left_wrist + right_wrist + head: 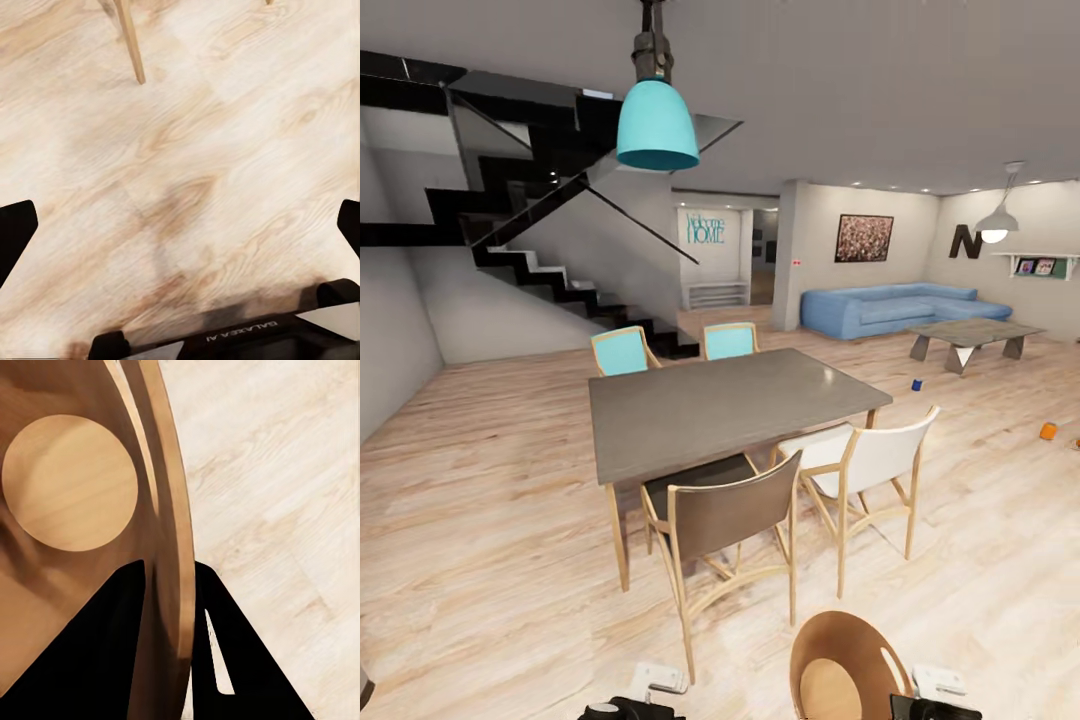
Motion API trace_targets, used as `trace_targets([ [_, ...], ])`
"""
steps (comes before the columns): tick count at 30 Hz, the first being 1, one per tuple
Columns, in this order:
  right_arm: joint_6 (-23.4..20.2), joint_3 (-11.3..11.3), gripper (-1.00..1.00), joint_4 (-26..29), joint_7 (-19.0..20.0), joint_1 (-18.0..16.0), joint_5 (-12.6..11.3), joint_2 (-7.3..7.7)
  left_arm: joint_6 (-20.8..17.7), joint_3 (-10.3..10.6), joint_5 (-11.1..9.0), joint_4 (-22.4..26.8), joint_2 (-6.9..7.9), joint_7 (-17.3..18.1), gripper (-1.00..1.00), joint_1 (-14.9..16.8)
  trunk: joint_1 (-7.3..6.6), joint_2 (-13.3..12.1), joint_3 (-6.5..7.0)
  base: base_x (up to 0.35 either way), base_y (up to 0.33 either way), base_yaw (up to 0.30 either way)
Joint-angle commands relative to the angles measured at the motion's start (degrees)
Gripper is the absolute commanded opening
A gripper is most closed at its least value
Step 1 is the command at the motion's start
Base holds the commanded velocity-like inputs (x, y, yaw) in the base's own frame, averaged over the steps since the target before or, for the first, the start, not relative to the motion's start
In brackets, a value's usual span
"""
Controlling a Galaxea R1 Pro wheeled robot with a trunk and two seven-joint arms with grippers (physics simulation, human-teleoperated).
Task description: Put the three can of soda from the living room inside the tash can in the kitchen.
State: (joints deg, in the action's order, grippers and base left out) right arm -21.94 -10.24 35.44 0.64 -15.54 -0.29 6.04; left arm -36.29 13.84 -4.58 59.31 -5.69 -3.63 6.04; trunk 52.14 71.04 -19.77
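Three cans of soda lie on the wood floor of the living room at the far right of the head view: a blue one (917, 384) in front of the coffee table and two orange ones (1048, 431) nearer the frame edge, the second cut off by it. The trash can (848, 668), round and glossy brown, sits tilted at the bottom of the head view. My right gripper (169, 649) is shut on the trash can (71, 484), one finger inside the rim and one outside. My left gripper (180, 229) is open and holds nothing, hanging over bare floor.
A grey dining table (720, 405) with several chairs stands straight ahead, a brown chair (725, 515) and a white chair (865, 460) nearest me. Beyond are the blue sofa (900, 308), coffee table (972, 335) and black staircase (530, 240). Open floor runs right of the table.
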Motion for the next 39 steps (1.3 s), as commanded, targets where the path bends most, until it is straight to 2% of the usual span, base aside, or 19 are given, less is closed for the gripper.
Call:
trace_targets([
  [1,0.14,-0.03,-1.00,-0.08,0.48,-0.02,0.02,-0.07,0.06,-0.01,-0.03,-1.47,-0.02,0.01,1.00,0.65,0.00,0.00,0.09,0.000,0.000,-0.194],
  [5,0.30,0.02,-1.00,-0.20,0.61,-0.01,0.03,-0.22,0.18,-0.20,-0.08,-4.41,-0.05,0.02,1.00,1.94,0.00,0.00,0.40,0.000,0.000,-0.192],
  [11,0.44,0.04,-1.00,-0.27,0.72,0.01,0.03,-0.29,1.41,-0.58,-1.44,-14.56,-0.02,0.10,1.00,7.10,0.00,0.00,0.87,0.000,0.000,-0.190],
  [17,0.49,0.00,-1.00,-0.28,0.67,0.03,0.03,-0.26,3.16,-0.61,-2.20,-18.31,-0.09,0.07,1.00,8.84,0.00,0.00,1.35,0.000,0.000,-0.189],
  [34,0.50,-1.56,-1.00,-0.28,0.68,0.02,0.03,-0.25,5.55,-0.23,-2.12,-18.81,-0.01,0.18,1.00,9.43,0.00,0.00,2.72,0.000,-0.002,-0.188],
  [39,0.49,-1.61,-1.00,-0.28,0.68,0.01,0.05,-0.21,5.95,0.00,-1.89,-18.97,-0.01,0.20,1.00,9.43,0.00,0.00,3.13,0.000,-0.185,-0.185],
])
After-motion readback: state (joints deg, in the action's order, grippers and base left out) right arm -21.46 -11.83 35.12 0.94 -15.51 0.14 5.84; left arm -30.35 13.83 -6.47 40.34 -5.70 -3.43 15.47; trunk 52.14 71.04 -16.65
